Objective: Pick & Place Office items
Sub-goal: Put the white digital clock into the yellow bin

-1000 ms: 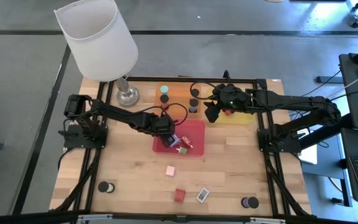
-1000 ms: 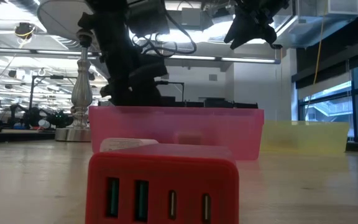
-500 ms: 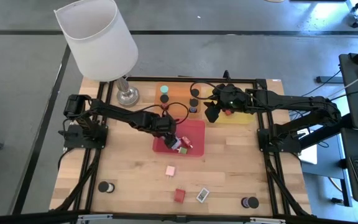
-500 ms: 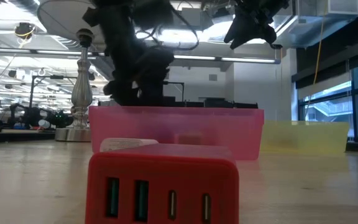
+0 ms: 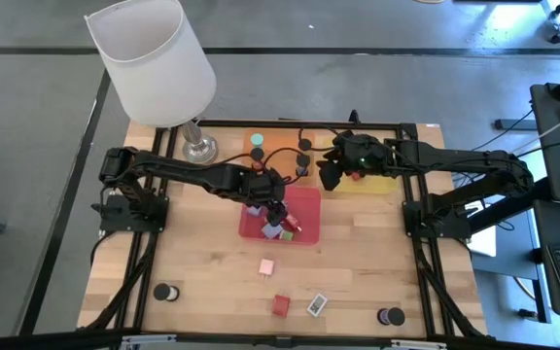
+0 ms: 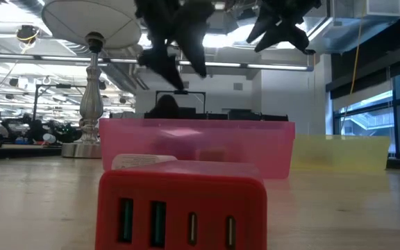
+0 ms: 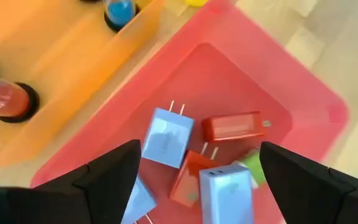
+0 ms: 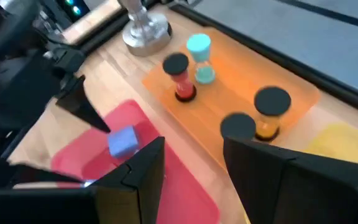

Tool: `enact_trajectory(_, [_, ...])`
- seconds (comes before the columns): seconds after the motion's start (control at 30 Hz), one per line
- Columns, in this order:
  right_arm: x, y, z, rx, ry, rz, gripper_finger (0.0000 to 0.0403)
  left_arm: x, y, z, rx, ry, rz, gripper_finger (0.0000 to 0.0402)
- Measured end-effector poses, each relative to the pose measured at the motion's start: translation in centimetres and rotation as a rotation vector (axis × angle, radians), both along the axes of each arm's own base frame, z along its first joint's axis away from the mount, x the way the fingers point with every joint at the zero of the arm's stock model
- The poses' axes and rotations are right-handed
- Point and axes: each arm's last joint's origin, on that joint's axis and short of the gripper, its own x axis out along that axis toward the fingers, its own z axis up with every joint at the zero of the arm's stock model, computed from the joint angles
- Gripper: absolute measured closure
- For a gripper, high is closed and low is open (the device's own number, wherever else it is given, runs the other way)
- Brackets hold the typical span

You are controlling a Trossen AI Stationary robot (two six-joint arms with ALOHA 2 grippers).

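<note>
The left gripper (image 5: 272, 201) hangs over the red tray (image 5: 304, 236), near the tray's back edge, with its fingers (image 7: 114, 171) spread wide and nothing between them. Looking down past those fingers, the tray holds a loose heap of chargers: a blue block (image 7: 168, 137) with its two prongs pointing away, a second blue one (image 7: 227, 193) lying across a red block (image 7: 188, 177), another red block (image 7: 232, 126) on its side, and a bit of green (image 7: 252, 167) tucked under the pile. A third blue piece shows just at the edge by the left finger (mostly hidden).

The right gripper (image 5: 331, 175) hovers between the orange tray (image 5: 261, 154) and the yellow tray (image 5: 377, 185); its fingers (image 8: 135, 171) stand partly apart, and I cannot tell whether anything sits between them. The orange tray carries little hourglass-like pieces with black and teal caps (image 8: 199, 43).

Out on the bare table (image 5: 202, 272), toward the front, more items wait: a pink block (image 5: 266, 265), a red block (image 5: 281, 304), a small white rectangle (image 5: 316, 304), and two black cylinders, one at the front left (image 5: 163, 292) and one at the front right (image 5: 390, 316). From table height, the red block (image 6: 182, 208) fills the foreground, its ports facing out. The lamp (image 5: 154, 63) stands at the back left corner.
</note>
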Motion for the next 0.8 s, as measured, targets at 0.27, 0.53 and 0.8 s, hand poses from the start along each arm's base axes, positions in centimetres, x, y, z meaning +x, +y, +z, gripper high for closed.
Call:
enact_trajectory(0.27, [0.8,-0.4,1.0,0.018,-0.126,0.100,0.0236,-0.3,-1.8,4.9,0.075,0.009,-0.033,0.0075])
enact_trajectory(0.53, [0.7,4.0,0.9,0.246,-0.137,0.815,0.0236,-4.3,-4.1,10.0,0.088,0.027,-0.050,0.0075])
enact_trajectory(0.8, [0.2,9.9,-0.7,-0.093,0.038,0.982,0.0222,-10.5,-6.5,14.1,0.071,-0.122,0.038,0.0075])
